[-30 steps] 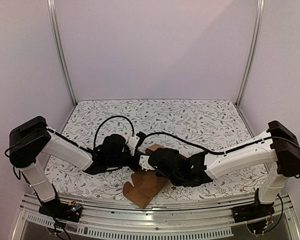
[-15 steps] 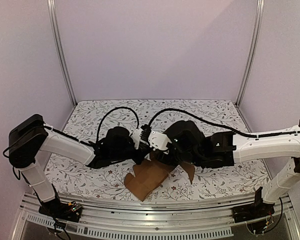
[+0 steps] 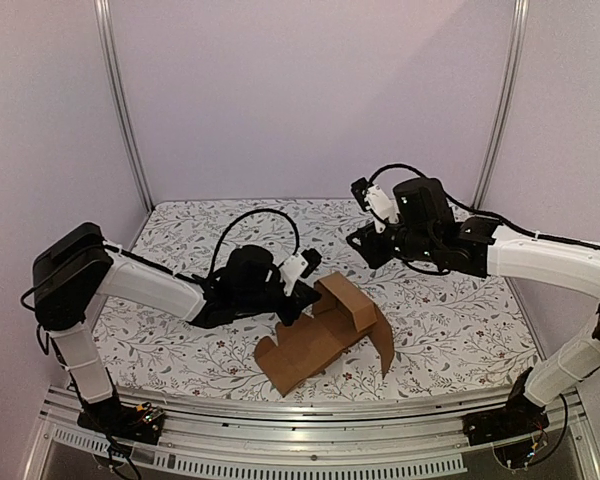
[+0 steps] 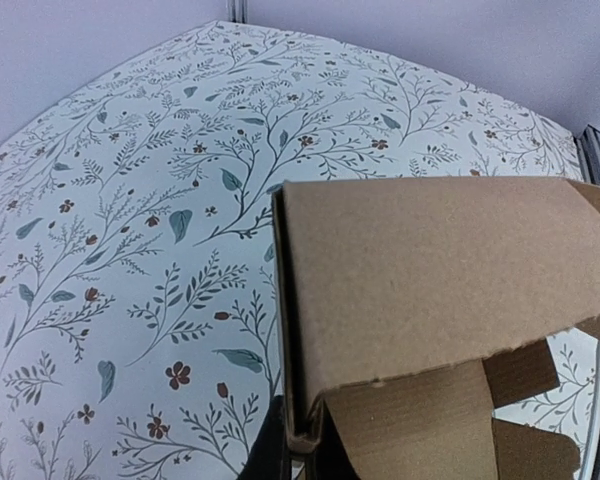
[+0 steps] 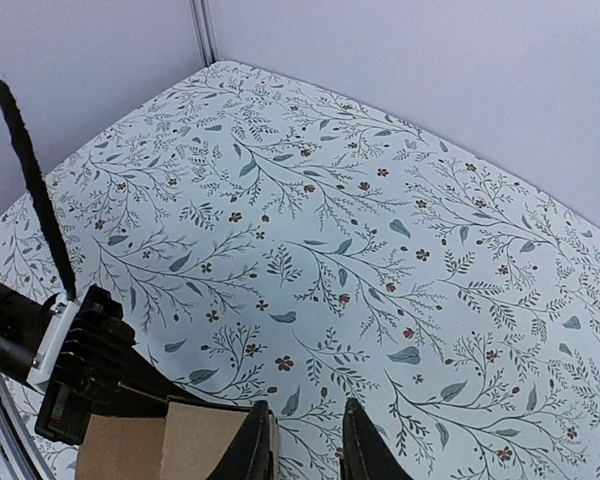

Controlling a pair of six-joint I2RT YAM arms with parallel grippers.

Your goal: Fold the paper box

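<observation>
I am holding the brown cardboard paper box (image 3: 320,340) with my left pincer (image 3: 292,295). The pincer is clenched on 1 thin folded edge of the box. In the left wrist view the cardboard fills the lower right of the picture, and I can see only a bit of 1 dark finger at the bottom.

The box sits in the middle of the white tabletop with little leaves and flowers (image 3: 430,330), close to the front. It is only half made. 1 part lies flat and another part stands up like a little wall.

My right pincer (image 5: 303,445) is up in the air, well apart from the box. It is released and has nothing between its fingers.

Here is what I think could go wrong. I grip just 1 edge, so the box could slip out or swing around if I move fast. The standing wall could flop back down, because nothing else holds it up. When I bring the right pincer down, it could bump the wall and squash it. If I pull too hard, the flat part could slide off the front of the tabletop.
</observation>
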